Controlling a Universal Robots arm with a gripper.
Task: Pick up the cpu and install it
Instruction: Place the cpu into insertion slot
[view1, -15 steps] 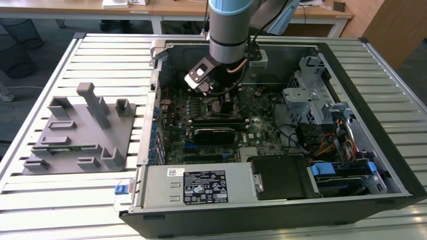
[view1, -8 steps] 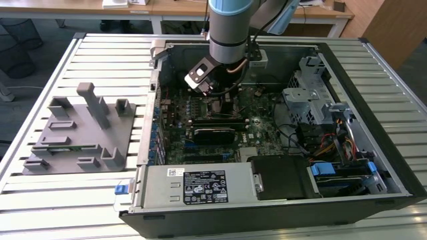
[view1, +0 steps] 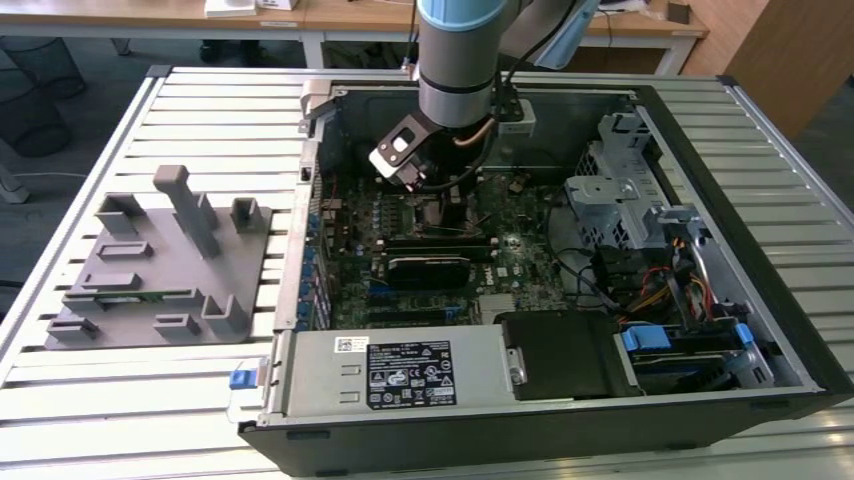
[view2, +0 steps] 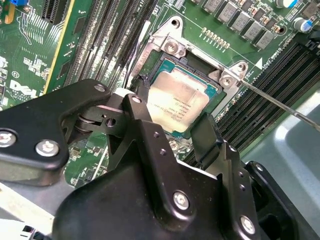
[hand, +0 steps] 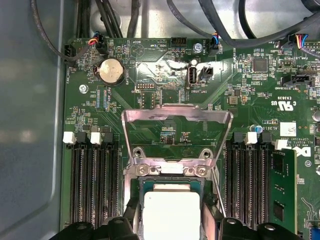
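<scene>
- Ext view, far left: grey fixture (view1: 160, 270) on slatted surface (view1: 120, 400); no chip visible on it.
- Centre: open PC case (view1: 787, 300), arm reaching down inside, gripper (view1: 447, 195) low over the board (view1: 414, 290).
- First wrist view: RAM slots (hand: 90, 185) flank the socket; load plate (hand: 175, 114) swung up, open.
- cpu (view2: 180, 95) sits inside the socket frame, silver top up, about square to it. Seen in both wrist views.
- Gripper state: fingers (view2: 204, 131) open on two opposite sides of the cpu, still closing, so it reads as not yet pinching the chip.
- Can't tell if the cpu is fully bedded on the contacts or sitting a hair above.
- Right of socket, second wrist view: thin lever (view2: 272, 100) stands free, not latched.
- Ext view's right: drive cage (view1: 614, 190) and cable bundle, apart from the work.
- Progress, my read: pick-up done, carry done, placement in socket at or nr done. Left: close the fingers on the chip; plate and lever not closed.
</scene>
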